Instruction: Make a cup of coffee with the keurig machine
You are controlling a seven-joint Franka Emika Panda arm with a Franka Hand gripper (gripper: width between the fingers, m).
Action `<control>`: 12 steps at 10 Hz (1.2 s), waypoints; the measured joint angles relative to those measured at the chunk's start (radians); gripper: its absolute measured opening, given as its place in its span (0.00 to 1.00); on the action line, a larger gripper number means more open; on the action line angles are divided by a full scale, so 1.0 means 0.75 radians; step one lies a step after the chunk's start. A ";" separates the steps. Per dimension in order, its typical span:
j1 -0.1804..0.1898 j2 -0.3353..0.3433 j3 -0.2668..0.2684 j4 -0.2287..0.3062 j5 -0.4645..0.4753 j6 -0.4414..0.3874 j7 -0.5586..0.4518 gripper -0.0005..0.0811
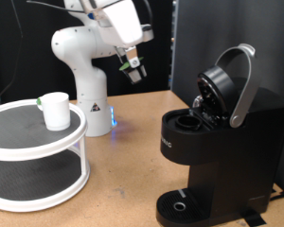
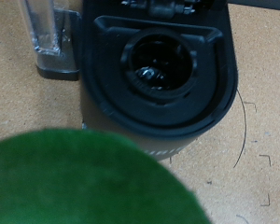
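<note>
The keurig machine (image 1: 222, 142) stands at the exterior view's right with its lid (image 1: 218, 85) raised and the pod chamber (image 1: 189, 120) open and empty. My gripper (image 1: 133, 71) hangs in the air to the left of and above the machine, shut on a small green-topped pod (image 1: 134, 68). In the wrist view the pod's green top (image 2: 84, 182) fills the foreground, blurred, with the open chamber (image 2: 163, 61) beyond it. The fingers themselves do not show there. The white cup (image 1: 56, 110) stands upright on a round white stand at the exterior view's left.
The two-tier white stand (image 1: 38, 151) takes up the exterior view's left. A small green bit shows on the cup's handle. The arm's white base (image 1: 90, 104) stands behind, on the wooden table (image 1: 123, 180). The machine's round drip base (image 1: 185, 203) is at the bottom.
</note>
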 joint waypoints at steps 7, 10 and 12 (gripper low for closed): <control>0.034 0.125 0.004 0.146 0.052 -0.040 0.056 0.60; 0.036 0.125 0.002 0.144 0.130 -0.029 -0.035 0.60; 0.052 0.127 0.015 0.144 0.143 -0.026 -0.036 0.60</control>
